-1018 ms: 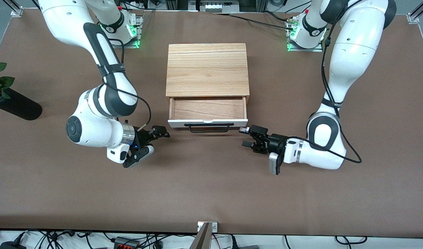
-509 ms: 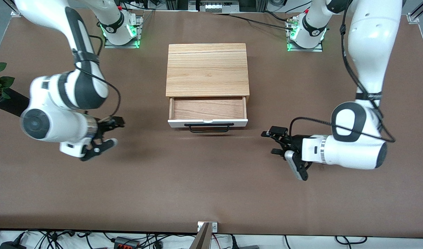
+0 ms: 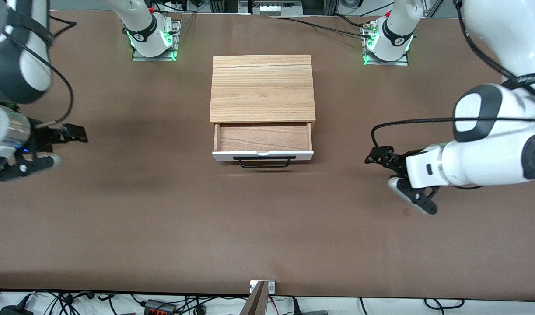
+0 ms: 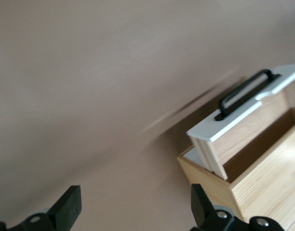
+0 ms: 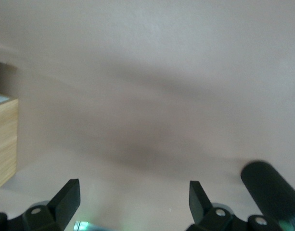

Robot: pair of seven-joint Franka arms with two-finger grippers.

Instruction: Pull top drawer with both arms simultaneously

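The top drawer stands pulled out of the light-wood cabinet, so its reddish-brown inside and black bar handle show. My left gripper is open and empty, over bare table toward the left arm's end, well apart from the drawer. My right gripper is open and empty over the table toward the right arm's end. In the left wrist view the open gripper faces the drawer's white front and the cabinet. In the right wrist view the open gripper faces bare table and a cabinet corner.
The brown table spreads wide around the cabinet. The arm bases stand at the table's edge farthest from the front camera. A dark cylinder lies near the right gripper in the right wrist view.
Both grippers have swung away from the drawer's handle, each toward its own arm's end of the table. The drawer has stayed pulled out and has not moved.
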